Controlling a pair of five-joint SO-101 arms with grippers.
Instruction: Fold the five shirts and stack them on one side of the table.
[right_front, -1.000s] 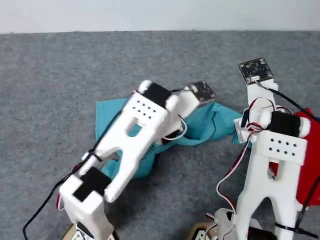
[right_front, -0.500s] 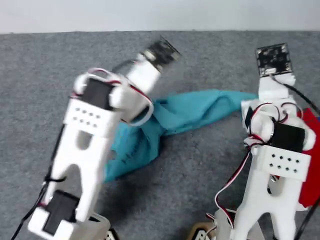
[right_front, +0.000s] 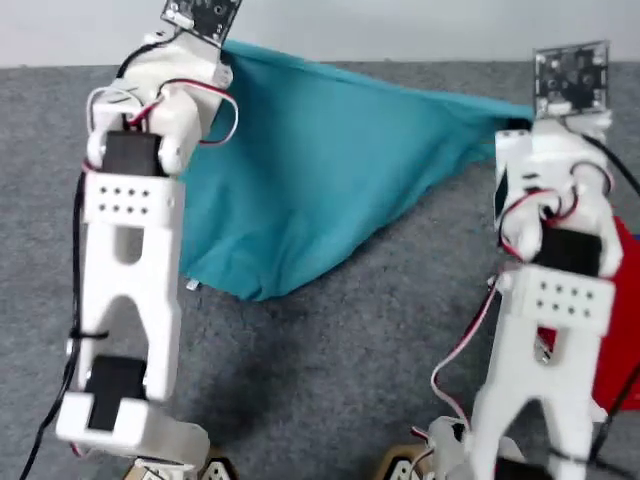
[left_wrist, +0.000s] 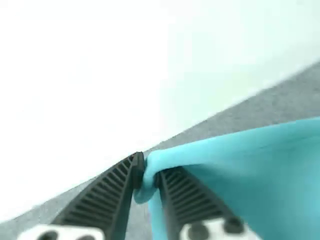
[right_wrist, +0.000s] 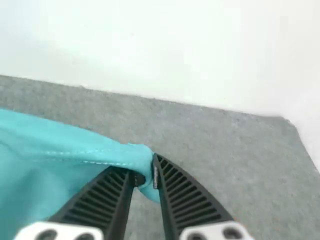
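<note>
- Step in hand, as I judge it: spreading the teal shirt (right_front: 320, 170) out in the air so it can be laid flat. No fold has been made in it yet.
- The left gripper (left_wrist: 145, 167) has its ribbed jaws pressed together on a bunched bit of the shirt's edge. The cloth pokes out past the tips and runs off to one side.
- The right gripper (right_wrist: 144, 175) is likewise clamped on the shirt, with a stitched hem pinched right at the jaw tips.
- The shirt hangs as a taut sheet between the two grippers along the far edge of the table (right_front: 380, 340), one end toward the far left corner and the other toward the far right.
- From that top line the cloth slopes down to a loose point over the left half of the table. Whether that point touches the surface I cannot tell.
- The next move probably calls for lowering both arms together with the top line kept tight, so the shirt lands smooth.
- It should land clear of the red shirt (right_front: 625, 330) — that one lies at the right edge, partly under the right arm.
</note>
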